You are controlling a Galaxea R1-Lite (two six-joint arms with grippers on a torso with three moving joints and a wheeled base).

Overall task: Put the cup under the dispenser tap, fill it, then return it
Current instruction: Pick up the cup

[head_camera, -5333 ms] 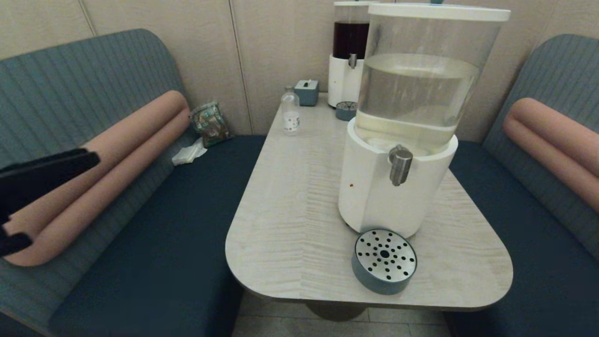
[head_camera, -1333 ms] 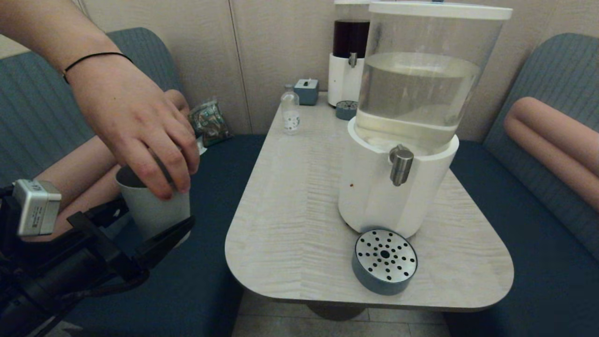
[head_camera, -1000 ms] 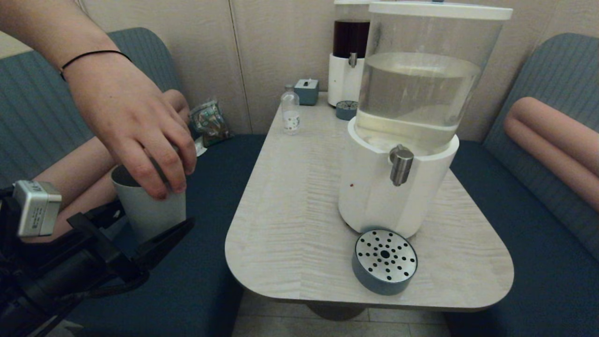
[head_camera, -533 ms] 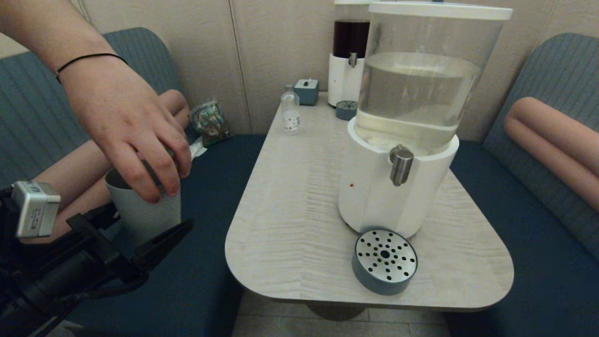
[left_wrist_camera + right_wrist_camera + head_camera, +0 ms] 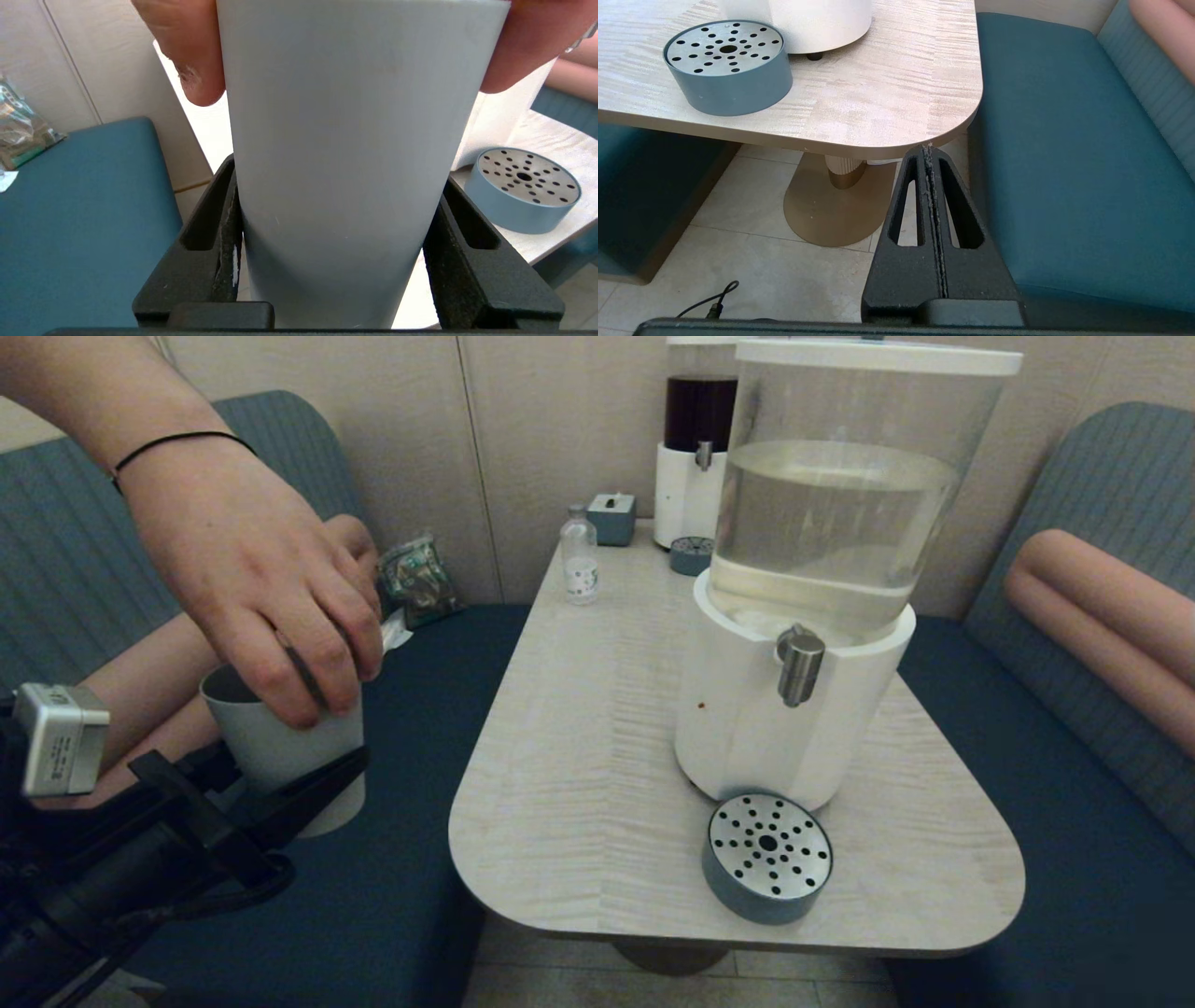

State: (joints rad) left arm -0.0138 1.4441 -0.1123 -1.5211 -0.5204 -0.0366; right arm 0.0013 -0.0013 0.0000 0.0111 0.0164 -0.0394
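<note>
Here the left gripper [image 5: 334,219] clamps the cup [image 5: 341,154] beside the desk's [image 5: 579,728] left edge, a hand [image 5: 252,569] holding its rim, while the right gripper [image 5: 930,154] is closed below the desk's corner.

- We see the head view dim and even; soft sheen on the drip tray [image 5: 767,846] at five o'clock
- Both wrist views brighter; the cup [image 5: 345,154] fills the frame, slightly soft

The cup [image 5: 280,747] sits between my left gripper's [image 5: 308,793] fingers, well left of the table [image 5: 579,728]; the drip tray [image 5: 767,855] lies before the dispenser [image 5: 794,709].
</note>
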